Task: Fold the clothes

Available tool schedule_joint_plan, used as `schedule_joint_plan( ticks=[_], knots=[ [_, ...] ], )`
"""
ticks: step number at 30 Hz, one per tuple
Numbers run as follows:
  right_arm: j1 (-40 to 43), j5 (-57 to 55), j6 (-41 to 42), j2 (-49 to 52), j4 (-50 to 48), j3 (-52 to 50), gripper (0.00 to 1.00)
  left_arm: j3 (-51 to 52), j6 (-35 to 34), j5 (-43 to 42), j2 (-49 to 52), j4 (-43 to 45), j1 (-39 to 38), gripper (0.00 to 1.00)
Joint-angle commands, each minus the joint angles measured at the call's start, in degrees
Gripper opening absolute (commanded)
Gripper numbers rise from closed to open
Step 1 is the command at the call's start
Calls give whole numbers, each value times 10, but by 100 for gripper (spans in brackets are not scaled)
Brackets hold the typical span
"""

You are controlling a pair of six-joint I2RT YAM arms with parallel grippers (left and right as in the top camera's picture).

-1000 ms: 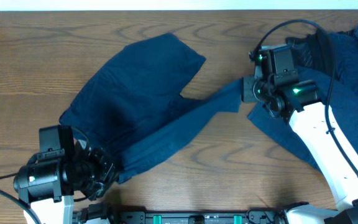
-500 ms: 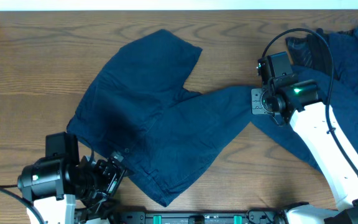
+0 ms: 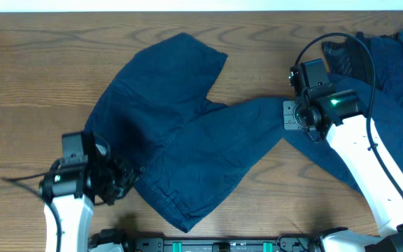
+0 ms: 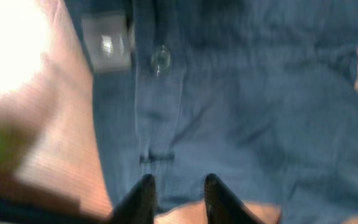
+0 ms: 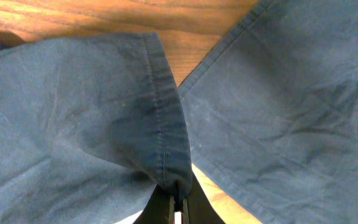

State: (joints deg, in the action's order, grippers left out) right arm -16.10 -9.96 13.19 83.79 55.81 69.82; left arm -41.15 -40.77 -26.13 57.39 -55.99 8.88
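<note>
A pair of dark navy trousers (image 3: 180,133) lies spread on the wooden table, waist at the lower left, one leg reaching right. My right gripper (image 3: 289,115) is shut on that leg's hem (image 5: 163,137), pinched between the fingertips (image 5: 178,200). My left gripper (image 3: 128,178) is open at the waistband edge. In the left wrist view its fingers (image 4: 178,186) are apart just short of the fabric, with a button (image 4: 160,57) and a label (image 4: 107,43) beyond them. A second navy garment (image 3: 397,77) lies at the far right, under the right arm.
The second garment's edge (image 5: 291,112) lies close beside the held hem, with a strip of bare table (image 5: 191,59) between them. A black cable (image 3: 355,52) loops over the right arm. Bare wood (image 3: 33,77) shows at the left and the front middle.
The stretched trouser leg has slackened and spread wider, and the waist now lies flat. My left gripper has moved down to the waistband edge. My right gripper shifted slightly right, then stayed.
</note>
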Motion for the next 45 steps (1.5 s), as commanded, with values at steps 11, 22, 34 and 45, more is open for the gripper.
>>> schedule_joint_plan(
  ticks=[11, 22, 34, 45],
  knots=[
    [4, -1, 7, -3, 8, 13, 1, 2, 21, 66, 291, 68, -2, 6],
    [3, 69, 7, -2, 2, 12, 1, 2, 24, 107, 422, 226, -2, 6],
    [0, 96, 37, -2, -5, 11, 1, -146, 63, 127, 515, 310, -2, 6],
    [-34, 95, 56, -2, -38, 4, 1, -280, 97, 127, 514, 120, -2, 11]
  ],
)
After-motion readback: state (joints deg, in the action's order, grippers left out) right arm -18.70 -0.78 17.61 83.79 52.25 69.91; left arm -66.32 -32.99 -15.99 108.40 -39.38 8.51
